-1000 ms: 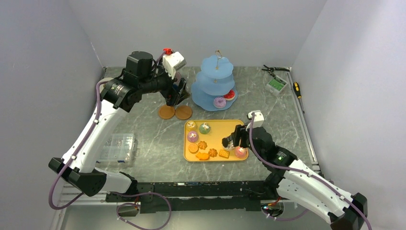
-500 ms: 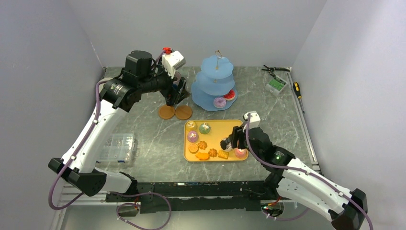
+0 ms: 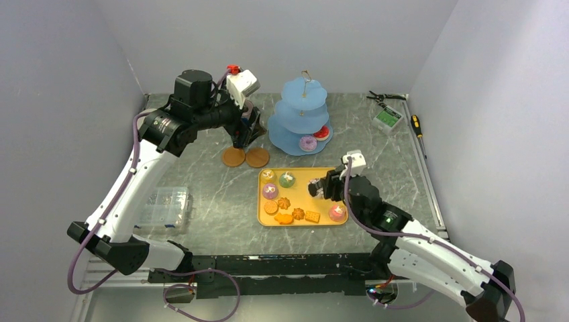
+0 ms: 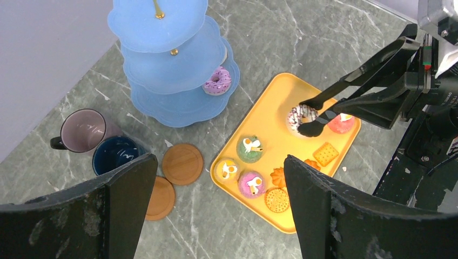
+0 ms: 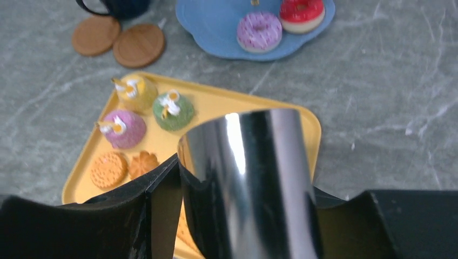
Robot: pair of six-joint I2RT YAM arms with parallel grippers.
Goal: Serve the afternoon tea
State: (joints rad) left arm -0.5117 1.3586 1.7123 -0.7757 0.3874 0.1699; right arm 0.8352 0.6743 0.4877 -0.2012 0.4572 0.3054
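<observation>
right gripper [image 3: 331, 186] clamped on tongs [image 4: 354, 90] | sprinkled doughnut [image 4: 301, 115] pinched at tong tips, well ahead of jaws, over yellow tray [image 4: 273, 102] | left gripper [image 3: 245, 136] jaws apart, empty

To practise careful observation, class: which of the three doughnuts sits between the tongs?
The white sprinkled doughnut over the tray, between the black tongs; the purple doughnut and red doughnut lie on the bottom tier of the blue stand.
</observation>
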